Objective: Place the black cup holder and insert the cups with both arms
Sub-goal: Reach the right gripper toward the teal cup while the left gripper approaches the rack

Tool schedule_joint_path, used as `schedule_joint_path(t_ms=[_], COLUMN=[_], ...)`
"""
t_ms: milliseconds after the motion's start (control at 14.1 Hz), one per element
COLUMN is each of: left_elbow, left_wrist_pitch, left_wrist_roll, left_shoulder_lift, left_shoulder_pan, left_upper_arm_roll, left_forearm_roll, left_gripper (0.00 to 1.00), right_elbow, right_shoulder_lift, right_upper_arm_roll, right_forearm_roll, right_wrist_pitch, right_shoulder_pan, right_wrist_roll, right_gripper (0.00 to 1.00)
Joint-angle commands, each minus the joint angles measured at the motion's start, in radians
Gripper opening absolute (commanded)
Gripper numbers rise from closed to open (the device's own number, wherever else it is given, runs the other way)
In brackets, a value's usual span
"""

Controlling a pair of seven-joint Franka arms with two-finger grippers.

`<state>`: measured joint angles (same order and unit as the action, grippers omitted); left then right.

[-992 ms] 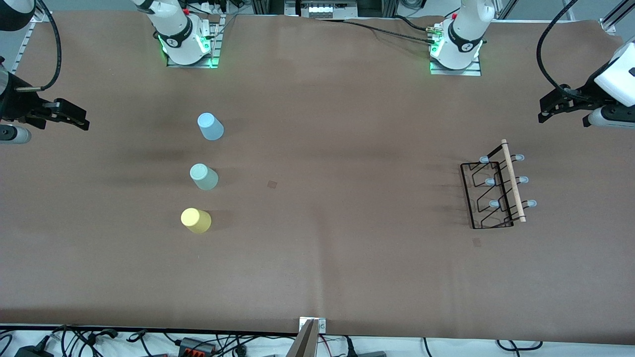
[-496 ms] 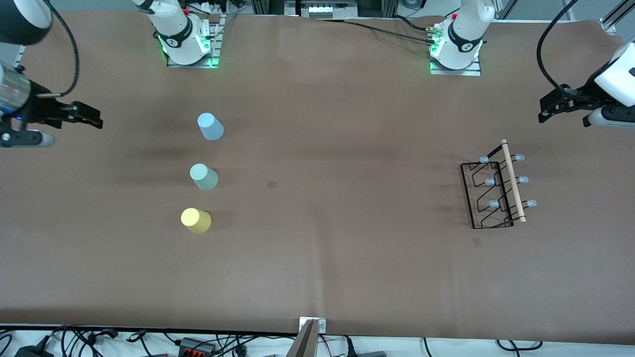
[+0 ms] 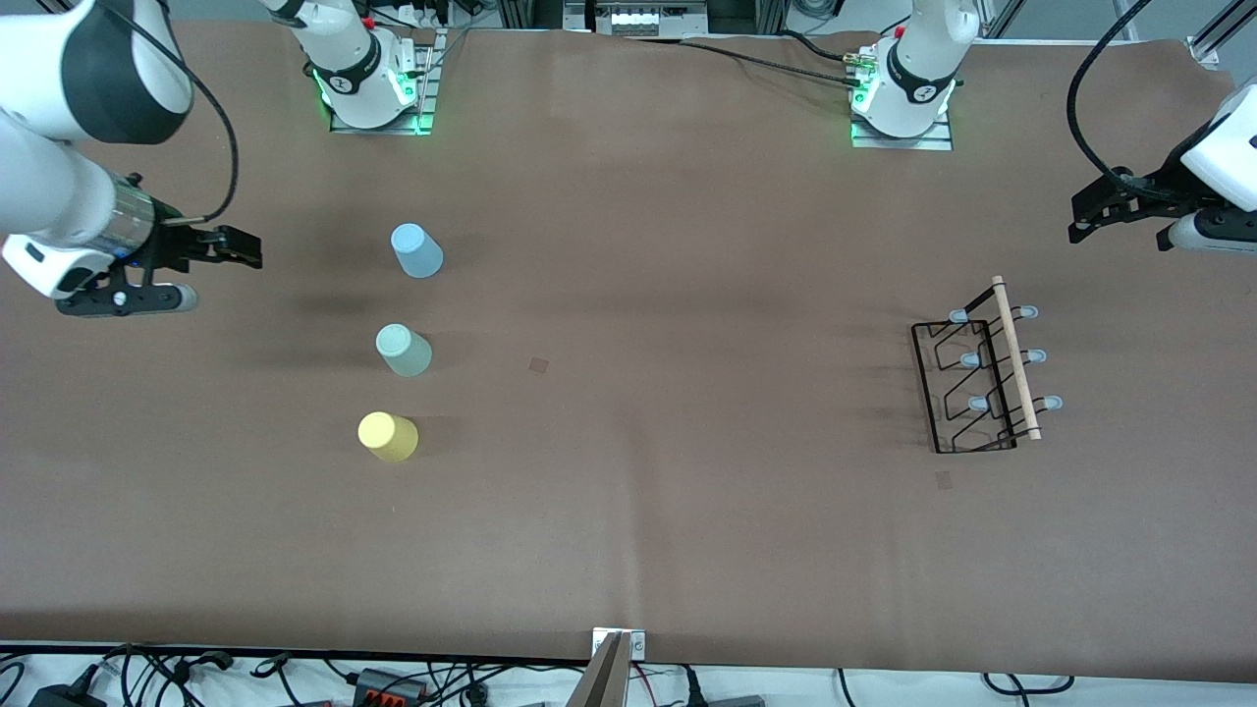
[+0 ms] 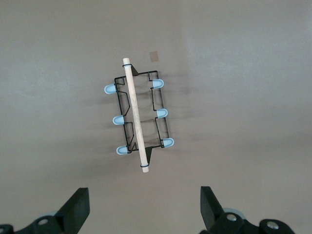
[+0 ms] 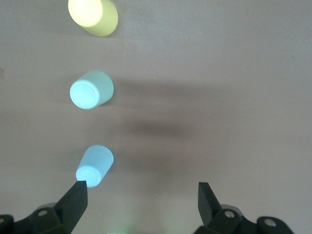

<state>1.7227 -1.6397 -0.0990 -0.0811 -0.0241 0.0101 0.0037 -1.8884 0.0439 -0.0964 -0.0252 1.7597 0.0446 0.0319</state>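
Hovering with both pincers spread wide and holding nothing, over opposite ends of the table.

In the front view, the right gripper [image 3: 236,247] is hanging over bare table at the right arm's end, with the light blue cup [image 3: 416,250], sage green cup [image 3: 403,351] and yellow cup [image 3: 388,436] standing upside down in a row toward the table's middle from it; the left gripper [image 3: 1090,211] is hanging over the left arm's end, the black cup holder [image 3: 977,378] sitting nearer the camera than the spot beneath it. In the left wrist view, the cup holder [image 4: 139,117] is lying well ahead of the open left gripper [image 4: 145,208]. In the right wrist view, the blue cup [image 5: 95,165] is showing just past one fingertip [image 5: 77,197] of the open right gripper [image 5: 141,200], the green [image 5: 91,90] and yellow [image 5: 92,15] cups farther off.
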Motion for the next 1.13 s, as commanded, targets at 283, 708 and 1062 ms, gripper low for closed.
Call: schedule_joint_path(t_ms=[283,708,1062], left_elbow=[-0.034,-0.035,-0.061], left_wrist_pitch=[0.026,0.061,0.147], left_wrist_roll=[-0.019,-0.01,-0.028], left_shoulder_lift=[0.017,0.07,0.139], left_shoulder_pan=[-0.008,-0.019,-0.034], left_upper_arm_roll=[0.004,0.004,0.004], left_forearm_roll=[-0.002,-0.004,-0.002], left_gripper=[1.0,1.0,1.0], right_elbow=[-0.199,-0.16,-0.164], right_shoulder_lift=[0.034,0.048,0.114], right_upper_arm_roll=[-0.035,-0.035,-0.035], right_forearm_roll=[0.054,0.051,0.056], right_wrist_pitch=[0.326,0.329,0.383], right_shoulder_pan=[-0.061,-0.081,-0.089], right_wrist_roll=[-0.112,-0.179,-0.188], right_gripper=[1.0,1.0,1.0])
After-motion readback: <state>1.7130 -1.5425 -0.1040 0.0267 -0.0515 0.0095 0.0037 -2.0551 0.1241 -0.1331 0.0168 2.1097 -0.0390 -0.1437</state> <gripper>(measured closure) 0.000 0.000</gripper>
